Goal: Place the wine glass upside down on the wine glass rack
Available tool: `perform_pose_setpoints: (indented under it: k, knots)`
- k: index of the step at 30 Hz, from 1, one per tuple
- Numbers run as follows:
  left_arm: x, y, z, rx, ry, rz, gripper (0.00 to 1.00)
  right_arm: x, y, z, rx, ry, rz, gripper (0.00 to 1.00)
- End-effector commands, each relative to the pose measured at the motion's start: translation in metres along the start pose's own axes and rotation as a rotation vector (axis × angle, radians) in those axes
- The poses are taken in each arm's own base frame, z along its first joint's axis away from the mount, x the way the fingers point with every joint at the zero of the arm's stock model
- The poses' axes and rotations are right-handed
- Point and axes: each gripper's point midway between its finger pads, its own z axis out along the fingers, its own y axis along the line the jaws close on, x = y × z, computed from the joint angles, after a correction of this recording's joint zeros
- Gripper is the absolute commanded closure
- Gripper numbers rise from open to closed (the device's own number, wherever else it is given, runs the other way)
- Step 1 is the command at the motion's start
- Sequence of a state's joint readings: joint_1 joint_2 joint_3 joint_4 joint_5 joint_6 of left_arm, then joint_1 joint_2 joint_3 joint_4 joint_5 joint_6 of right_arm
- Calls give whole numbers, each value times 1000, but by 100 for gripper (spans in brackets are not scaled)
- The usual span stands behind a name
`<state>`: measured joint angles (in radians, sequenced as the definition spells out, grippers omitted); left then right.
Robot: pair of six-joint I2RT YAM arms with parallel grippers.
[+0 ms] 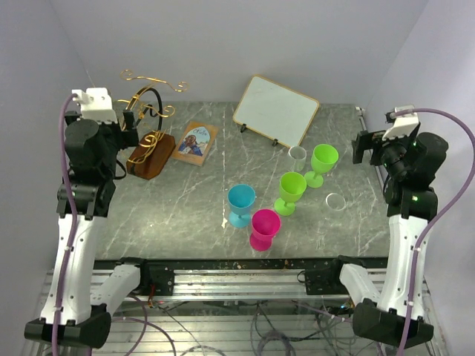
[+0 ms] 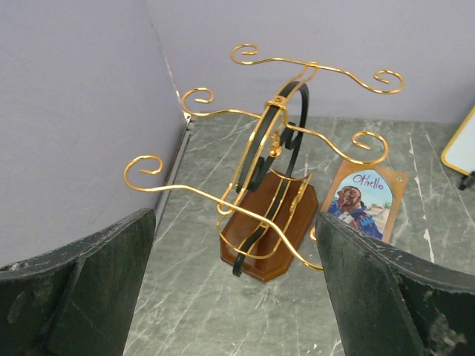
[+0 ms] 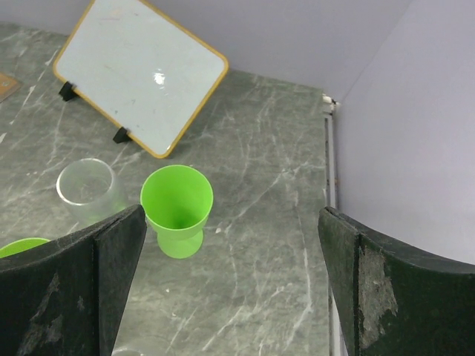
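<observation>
Nearest you, the pink goblet (image 1: 264, 228) and blue goblet (image 1: 241, 205) stand mid-counter (image 1: 185, 208). Behind them on the right are the near green goblet (image 1: 291, 191), the far green goblet (image 1: 323, 163) and, just beside it, the clear wine glass (image 1: 297, 157). Your right end effector (image 3: 231, 215) hangs wide open above those, empty. Your left end effector (image 2: 236, 222), also spread wide and empty, faces the wine glass rack (image 2: 269, 222) at far left.

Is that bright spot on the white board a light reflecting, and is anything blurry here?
Right wrist view: yes, a glare patch on the white board, probably a lamp's reflection; the right gripper's fingers, close to the lens, look soft. Left wrist view: the wine glass rack is sharp. Top view: even light, faint shadows on the table.
</observation>
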<state>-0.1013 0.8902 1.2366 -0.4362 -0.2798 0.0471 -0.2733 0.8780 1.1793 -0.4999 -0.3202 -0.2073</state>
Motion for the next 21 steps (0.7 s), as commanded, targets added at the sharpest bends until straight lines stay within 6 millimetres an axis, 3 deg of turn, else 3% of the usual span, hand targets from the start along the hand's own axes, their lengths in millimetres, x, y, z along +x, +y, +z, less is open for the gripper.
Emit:
perform_pose_setpoints:
  k: [1,6,16,21]
  knots:
    - [-10,5,11,4,35,-42,0,-9,15,6,-120,-21,-55,0]
    - [-14,11,33,-2,85,-3,1,-7,23,16,-192,-25,-104,0]
    - [14,-2,82,115,269,154,3,-8,39,28,-291,-74,-142,0]
    - [38,-5,105,152,359,192,7,-2,65,36,-432,-120,-82,0]
